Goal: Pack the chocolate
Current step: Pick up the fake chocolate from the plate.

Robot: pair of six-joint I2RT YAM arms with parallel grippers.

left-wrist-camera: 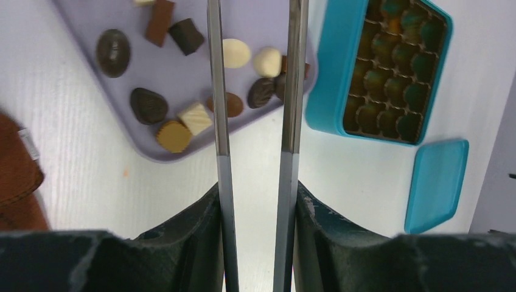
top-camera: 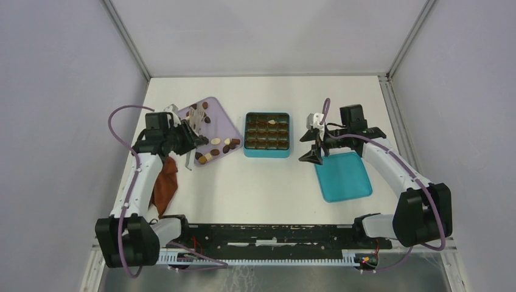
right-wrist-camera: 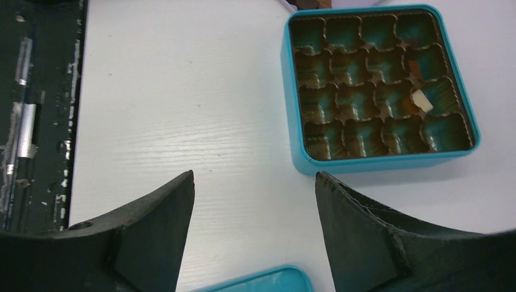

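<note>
**figure.** top and wrist views of a white table (top-camera: 255, 182).

- **tray** (top-camera: 220, 118): lilac and shallow, at 10 o'clock of the table's middle, turned cornerwise.
- **lid** (top-camera: 344, 176): teal, flat on the table at 4 o'clock of the box and apart from it.
- **box** (top-camera: 267, 152): teal and square, between tray and lid, just beside the tray's 3 o'clock corner. a gold-brown liner (right-wrist-camera: 365, 137) divides it into four rows of four cells. one cream piece (right-wrist-camera: 421, 101) lies in a cell of the 12 o'clock row, third from the left in the top view.
- **cloth** (top-camera: 165, 185): reddish-brown and crumpled, at 7 o'clock of the tray, beside the left arm (top-camera: 141, 179). it carries a small white tag (left-wrist-camera: 27, 143), its print too small to read.
- **chocolate** (left-wrist-camera: 149, 104): loose on the tray, a few pieces at its 12 o'clock corner and more along its 6 o'clock edge. the pieces include dark ovals, brown blocks, cream ovals, a cream-topped cube and a tan fluted cup.
- **left gripper** (left-wrist-camera: 254, 24): two long thin metal blades (left-wrist-camera: 218, 91), parallel with a narrow gap between them, reaching over the tray's 6 o'clock edge. a cream oval, a brown oval and a dark oval show in the gap or partly behind the blades. whether a blade touches any of them cannot be told; nothing is seen clamped.
- **right gripper** (right-wrist-camera: 254, 176): black fingers (right-wrist-camera: 152, 231) spread wide, holding nothing, above bare table between box and lid, at 4 o'clock of the box. the chocolate on the tray lies well apart from it, beyond the box.
</note>
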